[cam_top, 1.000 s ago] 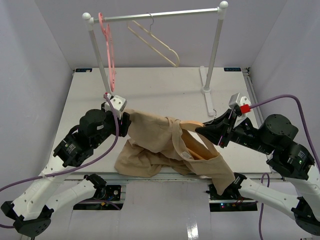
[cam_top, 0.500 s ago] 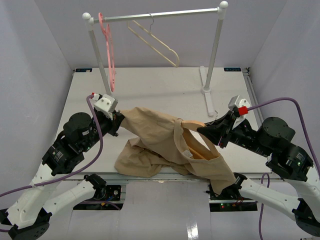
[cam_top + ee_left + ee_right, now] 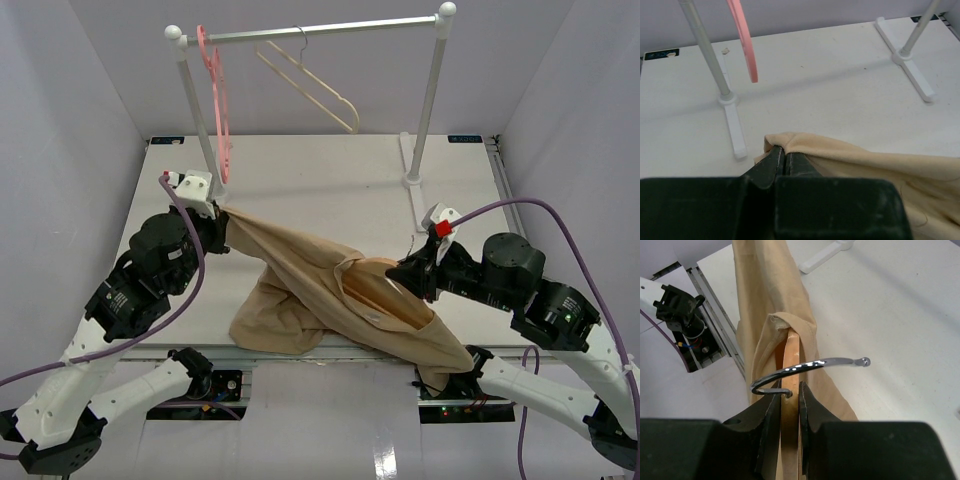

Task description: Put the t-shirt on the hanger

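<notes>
Pinching a fold of the t-shirt (image 3: 300,280) at far left, the left end effector (image 3: 225,217) has its jaws shut tight on the cloth. Whether that fold is a hem or a sleeve edge cannot be told. The grip holds the fabric raised and drawn taut toward the left, which I judge is meant to stretch the shirt so the hanger can seat inside it. From there the t-shirt runs diagonally down to the right, part lifted off the table (image 3: 330,180), part bunched at the near edge, its right end drooping over that edge. The hanger (image 3: 791,352) sits partly inside the shirt at right of centre, with one wooden shoulder covered by cloth and the metal hook (image 3: 807,365) poking free. The right end effector (image 3: 789,392) is clamped on the wooden neck just below the hook, probably to steady the hanger against the leftward pull. Room: the left end effector is near the rack's left post (image 3: 192,105) and the pink hanger (image 3: 218,100), so margin is slim further left and back. Open table lies between the shirt and the rack's right post base (image 3: 412,178). Risk, judged: cloth sliding off the near edge.
</notes>
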`<state>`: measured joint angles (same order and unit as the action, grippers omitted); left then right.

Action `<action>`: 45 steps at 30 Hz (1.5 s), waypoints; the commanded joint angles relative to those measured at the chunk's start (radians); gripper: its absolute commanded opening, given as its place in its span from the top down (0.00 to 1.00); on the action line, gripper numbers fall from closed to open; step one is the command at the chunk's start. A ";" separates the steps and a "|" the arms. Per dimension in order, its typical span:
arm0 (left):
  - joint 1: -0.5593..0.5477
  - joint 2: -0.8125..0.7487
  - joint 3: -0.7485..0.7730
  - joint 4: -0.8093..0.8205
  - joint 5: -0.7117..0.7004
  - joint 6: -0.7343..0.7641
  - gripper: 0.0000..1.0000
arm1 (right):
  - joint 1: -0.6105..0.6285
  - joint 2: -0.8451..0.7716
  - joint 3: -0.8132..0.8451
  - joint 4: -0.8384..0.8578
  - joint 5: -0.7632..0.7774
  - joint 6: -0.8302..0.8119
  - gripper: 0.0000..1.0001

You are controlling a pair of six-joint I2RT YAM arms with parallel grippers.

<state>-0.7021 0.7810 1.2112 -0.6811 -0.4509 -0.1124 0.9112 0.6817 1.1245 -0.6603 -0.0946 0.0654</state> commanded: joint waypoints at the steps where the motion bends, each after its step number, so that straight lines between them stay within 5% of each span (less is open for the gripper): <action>1: 0.001 0.016 0.067 0.015 -0.161 -0.016 1.00 | 0.002 0.000 -0.025 0.004 -0.028 -0.022 0.92; 7: 0.001 0.092 0.089 -0.043 -0.230 -0.008 0.94 | 0.003 0.006 -0.019 0.020 -0.140 -0.037 0.92; 17: 0.001 0.193 0.119 -0.112 -0.155 -0.013 0.80 | 0.002 -0.056 -0.006 0.133 -0.356 -0.054 0.92; 20: 0.001 0.205 0.125 -0.120 -0.133 -0.012 0.73 | 0.002 -0.063 0.026 0.170 -0.317 -0.026 0.92; 24: 0.001 0.227 0.191 -0.172 -0.093 0.007 0.46 | 0.002 -0.038 0.115 0.179 -0.229 0.003 0.92; 30: 0.001 0.261 0.368 -0.251 -0.007 0.058 0.42 | 0.002 0.144 0.381 0.053 -0.105 -0.032 0.92; 37: 0.001 0.103 0.268 -0.097 0.332 0.140 0.41 | 0.002 0.284 0.498 -0.054 0.048 -0.058 0.92; 41: 0.001 0.017 0.129 0.056 0.558 0.130 0.41 | 0.002 0.310 0.503 -0.055 -0.027 -0.061 0.92; 45: 0.001 0.036 0.097 0.083 0.849 0.143 0.40 | 0.003 0.227 0.310 0.051 -0.153 -0.061 0.92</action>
<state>-0.7021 0.7815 1.3441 -0.6988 0.0396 0.0048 0.9101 0.9962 1.5343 -0.7177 -0.1371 0.0163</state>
